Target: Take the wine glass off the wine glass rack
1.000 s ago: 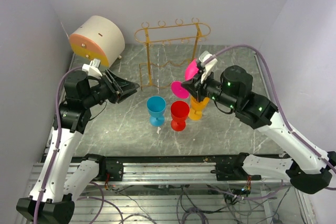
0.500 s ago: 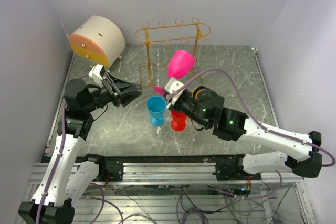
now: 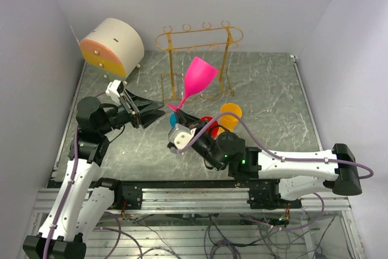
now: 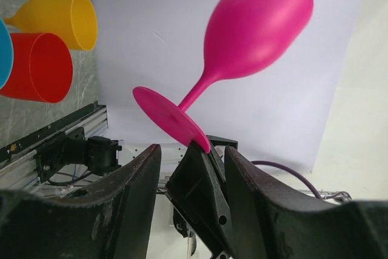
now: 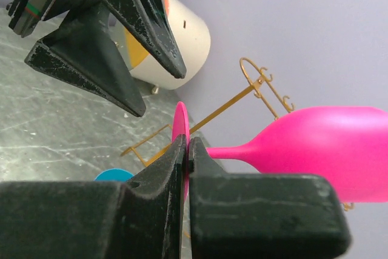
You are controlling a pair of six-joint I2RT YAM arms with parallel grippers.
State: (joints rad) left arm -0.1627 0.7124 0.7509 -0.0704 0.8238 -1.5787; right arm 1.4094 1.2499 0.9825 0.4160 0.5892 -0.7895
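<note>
The pink wine glass (image 3: 200, 76) is off the golden wire rack (image 3: 200, 39) and held in the air in front of it, tilted, bowl up. My right gripper (image 3: 180, 113) is shut on the rim of its round foot, as the right wrist view shows (image 5: 188, 150), with the bowl (image 5: 330, 144) out to the right. My left gripper (image 3: 156, 108) is open and empty, just left of the glass's foot. In the left wrist view (image 4: 194, 150) its jaws stand wide apart on either side of the right gripper's fingers, under the pink foot (image 4: 167, 116).
A blue cup (image 3: 174, 119), a red cup (image 3: 210, 127) and an orange cup (image 3: 230, 115) stand on the marble table under the right arm. A cream round drawer box (image 3: 112, 43) lies at the back left. Walls close in on three sides.
My right arm has swung left and toward the near edge, carrying the pink glass away from the rack and turning it bowl up. My left gripper has shifted slightly toward it.
</note>
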